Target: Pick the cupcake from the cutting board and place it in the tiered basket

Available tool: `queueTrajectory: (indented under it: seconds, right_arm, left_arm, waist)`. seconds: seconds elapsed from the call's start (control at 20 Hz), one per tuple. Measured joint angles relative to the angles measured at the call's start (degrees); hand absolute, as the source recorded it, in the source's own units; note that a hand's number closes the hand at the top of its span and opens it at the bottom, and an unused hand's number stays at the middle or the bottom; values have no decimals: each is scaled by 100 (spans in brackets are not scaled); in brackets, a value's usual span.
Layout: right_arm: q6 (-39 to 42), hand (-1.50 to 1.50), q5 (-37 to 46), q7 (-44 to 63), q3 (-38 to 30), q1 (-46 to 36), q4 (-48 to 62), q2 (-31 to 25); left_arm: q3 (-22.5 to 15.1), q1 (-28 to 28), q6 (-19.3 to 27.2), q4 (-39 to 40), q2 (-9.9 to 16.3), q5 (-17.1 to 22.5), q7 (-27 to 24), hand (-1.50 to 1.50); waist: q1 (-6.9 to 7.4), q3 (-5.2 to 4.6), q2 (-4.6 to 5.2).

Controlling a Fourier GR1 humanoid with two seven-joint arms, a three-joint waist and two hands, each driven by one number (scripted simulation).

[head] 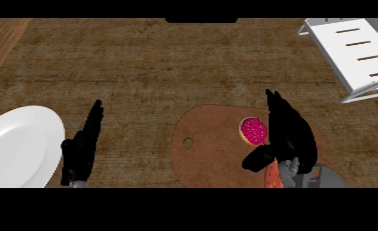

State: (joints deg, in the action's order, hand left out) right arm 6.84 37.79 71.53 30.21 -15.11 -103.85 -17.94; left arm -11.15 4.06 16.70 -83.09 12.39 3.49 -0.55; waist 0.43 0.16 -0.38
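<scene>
The robot is at the grasping step: its right hand (289, 132) sits over the right edge of the cutting board (210, 147), fingers straight and pointing away, thumb spread toward the board's near edge, not yet curled on anything. The cupcake (253, 130), pink-topped, lies on the board about midway between its left and right edges, just beside the hand's left side, apparently touching or nearly so. Next, the fingers and thumb must curl round the cupcake, then lift and carry it to the tiered basket (353, 55) at the counter's far right corner. The left hand (83, 147) rests open near the counter's near edge, beside a plate (26, 145).
</scene>
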Motion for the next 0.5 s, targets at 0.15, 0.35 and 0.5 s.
queueTrajectory:
  seconds: [0.15,0.35,0.5]
  right_arm:
    - [133,-150,-1,-8,-124,-113,226,209]
    - [309,-150,49,-31,-239,-144,370,388]
    - [419,-150,130,-39,-319,-198,543,584]
  left_arm:
    - [5,-31,-2,9,-22,-1,59,0]
    - [-1,-4,65,-11,-79,-57,49,0]
    - [17,0,38,5,-79,-58,23,0]
  waist:
    - [-11,5,3]
    - [-30,8,-1]
    - [-33,8,1]
